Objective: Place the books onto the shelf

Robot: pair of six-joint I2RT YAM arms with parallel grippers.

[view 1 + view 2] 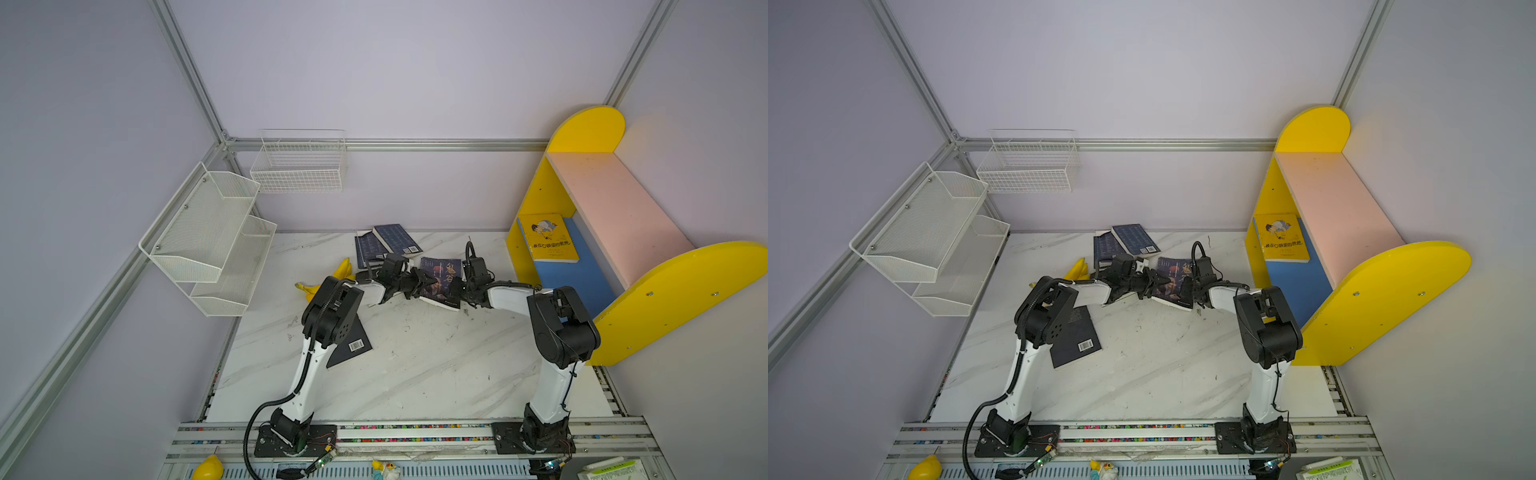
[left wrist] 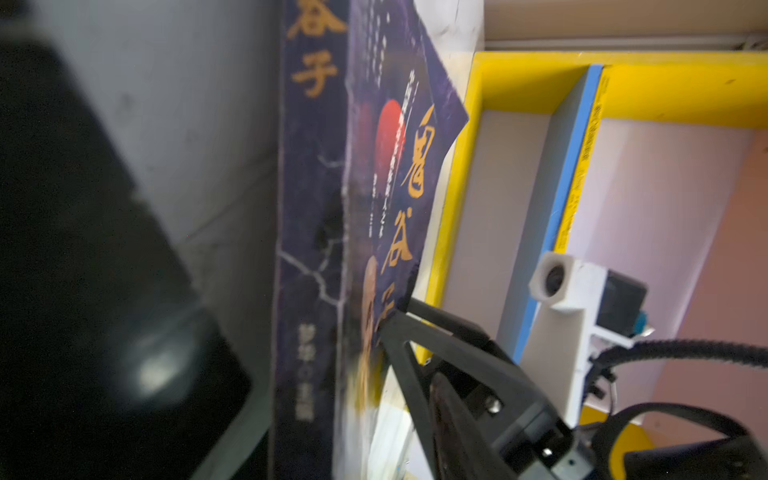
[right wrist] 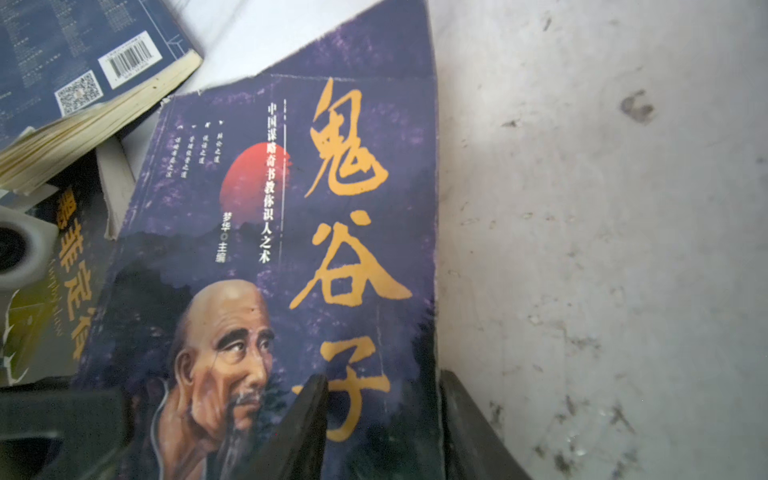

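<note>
Right gripper (image 1: 456,288) jaws pinched purple book's (image 1: 442,274) 3 o'clock edge; left gripper (image 1: 423,282) jaws: can't tell. Best lifted level.

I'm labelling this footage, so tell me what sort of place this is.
Probably a robot test cell staged as a tidying scene: plain panel walls on aluminium framing, two arms bolted to a rail along a marble-patterned tabletop, and props such as a toy-coloured bookshelf, paperbacks and a mesh rack.

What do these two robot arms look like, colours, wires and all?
Left arm and right arm: white tubes, chunky black joints, black base plates. A black ribbed cable trails up the left one. Left pincer and right pincer are black, with angular fingers.
</note>
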